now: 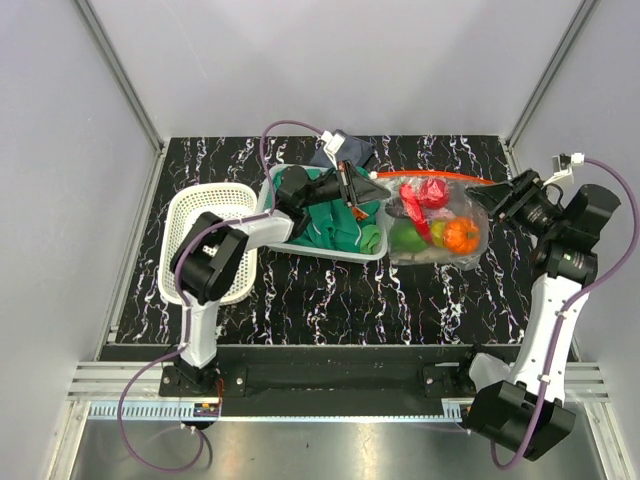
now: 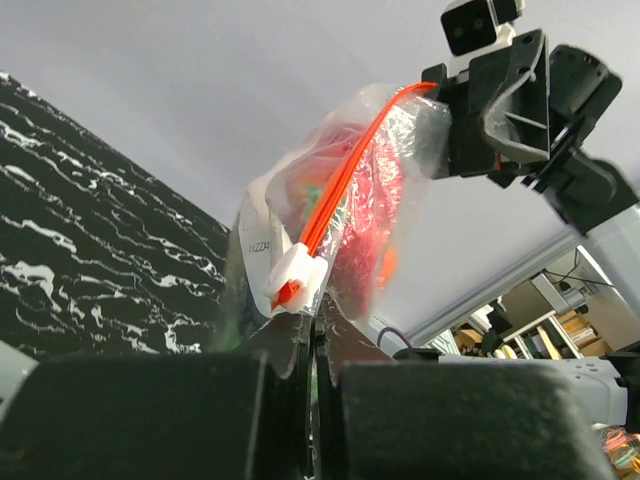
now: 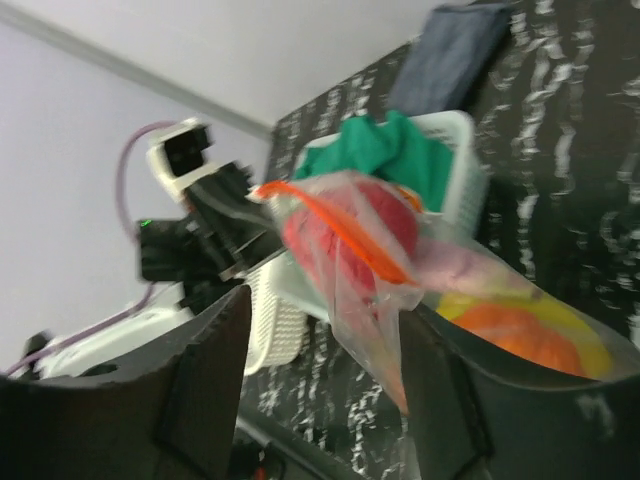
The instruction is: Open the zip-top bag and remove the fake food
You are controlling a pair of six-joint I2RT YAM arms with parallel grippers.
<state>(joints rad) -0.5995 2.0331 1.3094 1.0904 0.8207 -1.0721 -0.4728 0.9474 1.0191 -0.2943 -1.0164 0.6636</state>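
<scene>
Zip-top bag hangs over the table, slung between both arms, with the fake food sealed inside. Left gripper is clamped below the slider. Right gripper jaws straddle the far end, their hold unconfirmed. Risk: film slips and the load drops.

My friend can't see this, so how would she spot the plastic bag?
On the black marbled table, look just right of the white basket holding green cloth. The zip-top bag spans from left pincer to right pincer: clear crinkly plastic, orange-red strip on top, bright toy food inside.
</scene>
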